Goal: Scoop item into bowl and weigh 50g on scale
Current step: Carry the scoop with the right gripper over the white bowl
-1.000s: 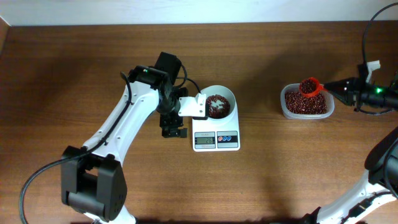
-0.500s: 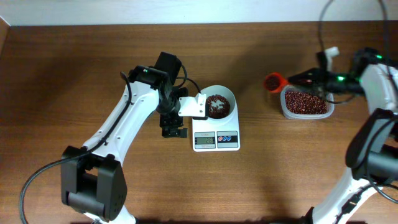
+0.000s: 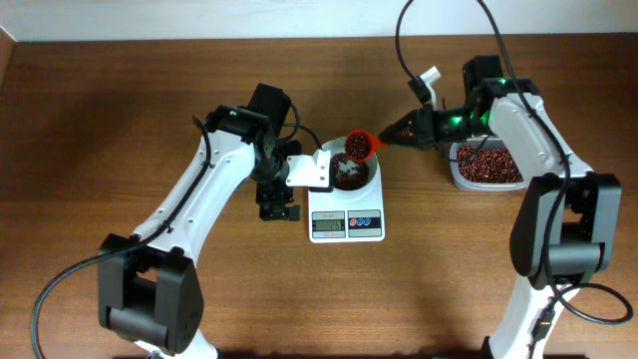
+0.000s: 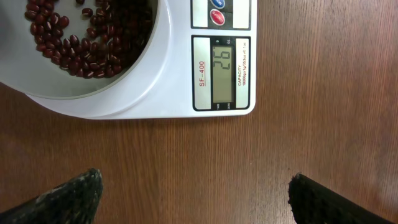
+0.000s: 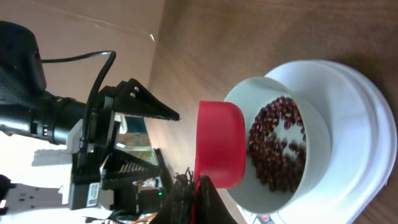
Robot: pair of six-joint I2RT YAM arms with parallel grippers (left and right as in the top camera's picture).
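Note:
The white bowl [image 3: 361, 177] sits on the white scale [image 3: 347, 225] and holds dark red beans [image 3: 346, 170]. My right gripper [image 3: 414, 130] is shut on the handle of the orange-red scoop [image 3: 359, 146], which holds beans over the bowl's far rim. In the right wrist view the scoop [image 5: 219, 144] sits at the bowl's edge [image 5: 314, 134] above the beans [image 5: 277, 146]. My left gripper [image 3: 278, 210] is open and empty, left of the scale. In the left wrist view the scale [image 4: 186, 93] display reads 26 and the bowl's beans [image 4: 87, 37] show.
A clear plastic tub [image 3: 488, 166] of red beans stands at the right, under my right arm. My left arm reaches across the table's left half to the scale.
My right gripper carried the loaded scoop left, from above the tub to over the bowl's rim. My left arm has not moved.

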